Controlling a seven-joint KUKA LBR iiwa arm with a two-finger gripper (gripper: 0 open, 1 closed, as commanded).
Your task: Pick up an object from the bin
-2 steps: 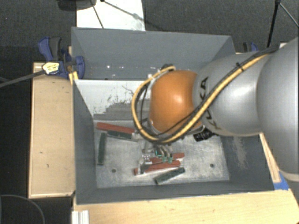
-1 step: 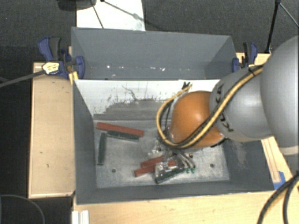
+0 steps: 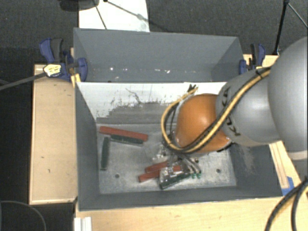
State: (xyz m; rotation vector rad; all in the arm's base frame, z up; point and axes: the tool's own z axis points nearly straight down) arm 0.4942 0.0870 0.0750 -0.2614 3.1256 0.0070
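At the left of the bin [image 3: 154,49] floor a green stick [image 3: 103,153] lay upright in the frame, close to the left wall. Just right of it a red bar [image 3: 122,131] and a green bar [image 3: 128,138] lay side by side, slanting down to the right.

In the lower middle of the frame the hand [image 3: 176,167] hung low over a small cluster: two red sticks [image 3: 153,171] pointing out to the left, and a dark piece [image 3: 174,178] with green specks right beneath it. These were the things nearest it, so the pick was likely one of them. Whether the hand was apart or together could not be told, as the orange cover [image 3: 195,124] and looped cables [image 3: 169,124] hid most of it from above.

The main risk was the crowding. The sticks and the dark piece touched or overlapped, so a close could catch two at once, or only clip an end and let the thing swing and drop on the lift. A push down could also pin a stick flat against the floor.

The cluster sat near the front wall, leaving little room to shift that way. Bare floor lay open between the bars and the cluster and to the right of the hand, and straight up was free.
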